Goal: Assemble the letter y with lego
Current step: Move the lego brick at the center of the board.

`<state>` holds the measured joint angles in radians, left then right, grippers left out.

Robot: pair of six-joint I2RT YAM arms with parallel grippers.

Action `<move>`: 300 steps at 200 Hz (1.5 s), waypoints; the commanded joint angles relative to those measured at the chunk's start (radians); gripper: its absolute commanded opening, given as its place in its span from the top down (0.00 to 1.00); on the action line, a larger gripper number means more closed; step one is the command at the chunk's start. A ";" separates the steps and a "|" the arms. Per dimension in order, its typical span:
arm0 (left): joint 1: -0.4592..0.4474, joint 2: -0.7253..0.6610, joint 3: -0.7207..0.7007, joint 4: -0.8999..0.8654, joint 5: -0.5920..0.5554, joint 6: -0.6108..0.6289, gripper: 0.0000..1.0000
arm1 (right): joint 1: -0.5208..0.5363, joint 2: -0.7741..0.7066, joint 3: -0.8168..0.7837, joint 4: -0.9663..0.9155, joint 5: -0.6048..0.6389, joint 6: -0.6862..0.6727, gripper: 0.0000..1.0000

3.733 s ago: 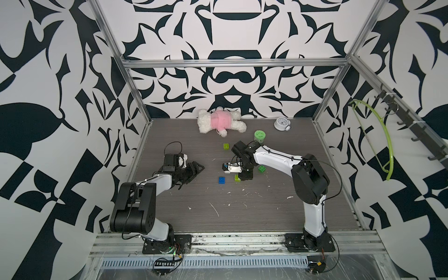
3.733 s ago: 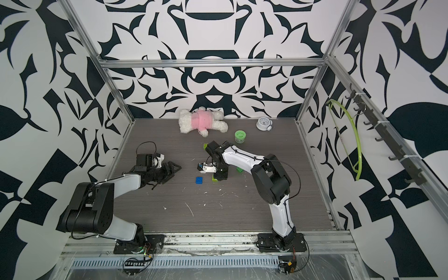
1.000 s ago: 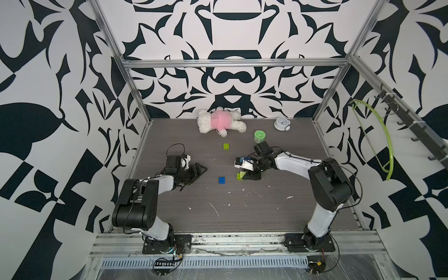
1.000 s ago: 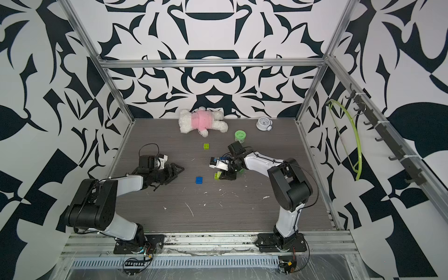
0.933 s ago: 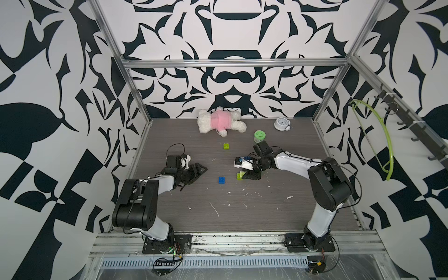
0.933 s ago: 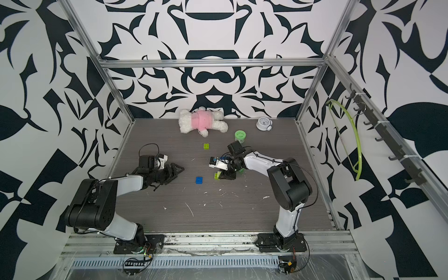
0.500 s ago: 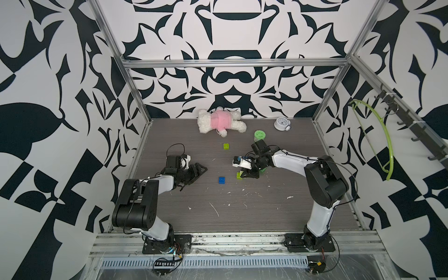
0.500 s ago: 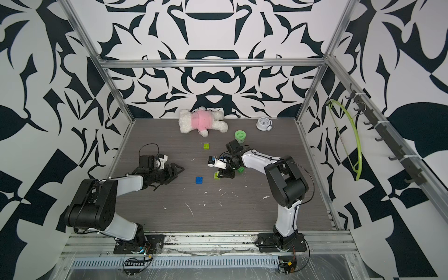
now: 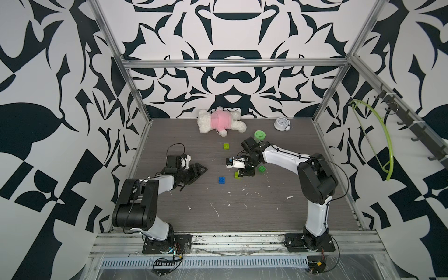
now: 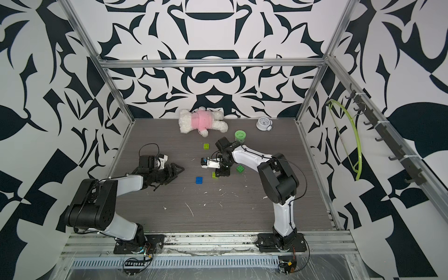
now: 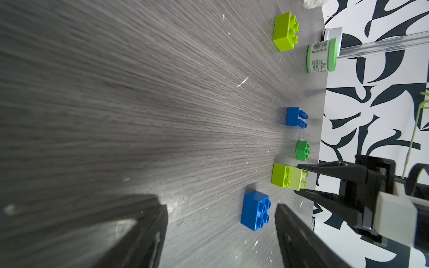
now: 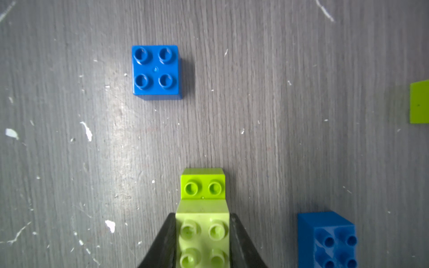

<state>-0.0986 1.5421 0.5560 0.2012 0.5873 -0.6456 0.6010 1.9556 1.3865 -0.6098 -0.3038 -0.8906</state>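
This is a robotics lab test cell: an aluminium frame (image 9: 232, 63) around a grey wood-grain table (image 9: 266, 206), walls (image 9: 48, 72) in bold black-and-white patterns, left arm (image 9: 135, 206) and right arm (image 9: 283, 155) bolted to a slotted rail (image 9: 230, 238), a plush toy (image 9: 219, 121) and alarm clock (image 9: 280, 124) lying at the back.

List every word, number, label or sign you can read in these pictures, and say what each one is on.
Green tub: white label with a barcode and lines of small print, too blurred to read.
Clock: dial marks too small to read.
Bricks: no writing to be seen.
Nothing here can be quoted.
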 commanded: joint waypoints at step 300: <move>-0.029 0.040 -0.043 0.096 0.085 0.024 0.25 | 0.022 -0.087 -0.094 -0.038 0.060 0.043 0.50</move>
<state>-0.1249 1.5650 0.5205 0.2955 0.6590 -0.6384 0.6170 1.8614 1.2797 -0.6521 -0.2173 -0.8555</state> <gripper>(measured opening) 0.753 0.503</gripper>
